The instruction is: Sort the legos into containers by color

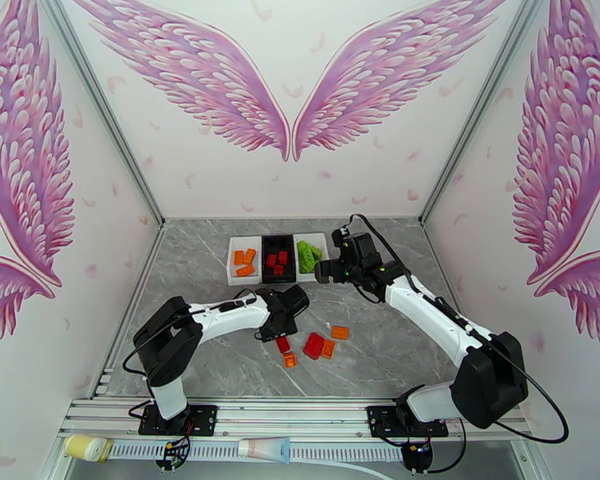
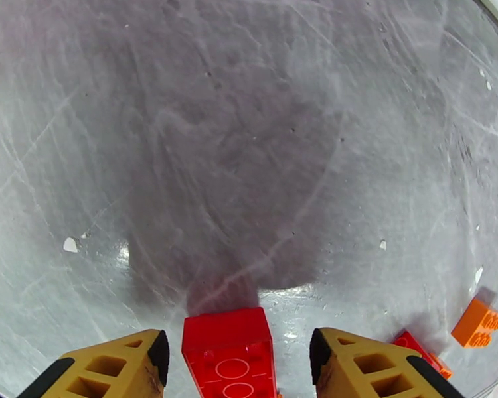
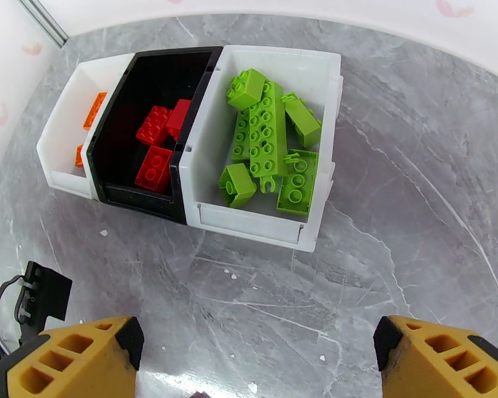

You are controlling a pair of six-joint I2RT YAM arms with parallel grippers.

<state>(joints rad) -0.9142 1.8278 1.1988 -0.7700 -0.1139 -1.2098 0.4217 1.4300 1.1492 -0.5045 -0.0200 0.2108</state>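
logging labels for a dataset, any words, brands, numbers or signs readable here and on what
None can be read.
White tube at the bottom of the top view: a bluish mark, too small to read.
Red brick: plain rings on its studs, no lettering to make out.
Bins: no label on the walls that show.

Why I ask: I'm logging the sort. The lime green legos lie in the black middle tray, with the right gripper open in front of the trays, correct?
No: the right wrist view shows the lime green legos in the white end tray beside the black middle tray, which holds red legos. The right gripper is open in front of the trays.
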